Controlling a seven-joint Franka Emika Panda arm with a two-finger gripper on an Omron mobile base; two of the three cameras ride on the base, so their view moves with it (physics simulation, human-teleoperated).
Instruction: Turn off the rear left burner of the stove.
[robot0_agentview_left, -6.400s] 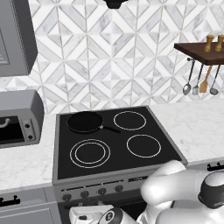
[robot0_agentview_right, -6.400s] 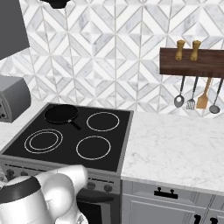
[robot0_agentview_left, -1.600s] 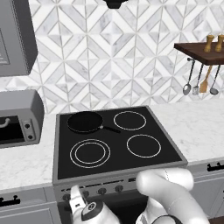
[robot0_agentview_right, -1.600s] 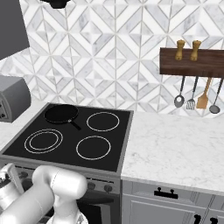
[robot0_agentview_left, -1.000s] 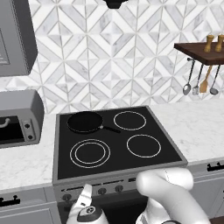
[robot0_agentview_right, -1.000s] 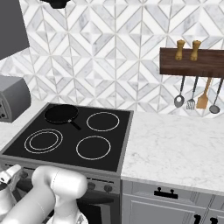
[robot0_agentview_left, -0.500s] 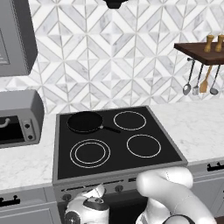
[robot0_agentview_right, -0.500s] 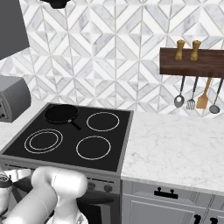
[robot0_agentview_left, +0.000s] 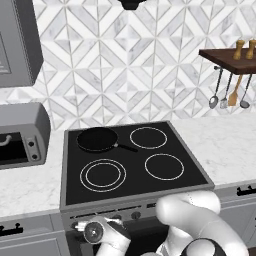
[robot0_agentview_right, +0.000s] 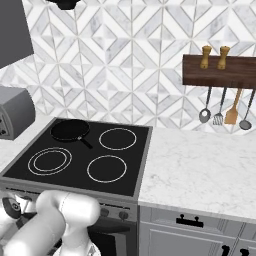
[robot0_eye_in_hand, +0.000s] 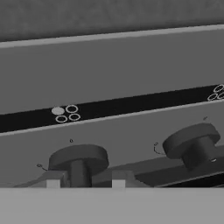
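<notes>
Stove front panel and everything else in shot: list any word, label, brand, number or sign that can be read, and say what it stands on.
No words, brands or numbers can be read anywhere.
Stove front panel: a four-circle burner sign, one circle filled, above the knob at the pincer.
A second circle sign above the next knob, cut off by the picture's edge.
Small marks beside both knobs: too small to read.

No words, brands or numbers can be read anywhere. The only signs are on the stove (robot0_eye_in_hand: 109, 78) front: small four-circle burner marks above each knob (robot0_eye_in_hand: 78, 159), one circle filled solid white, the rest plain rings; a second cluster is cut off at the edge.
</notes>
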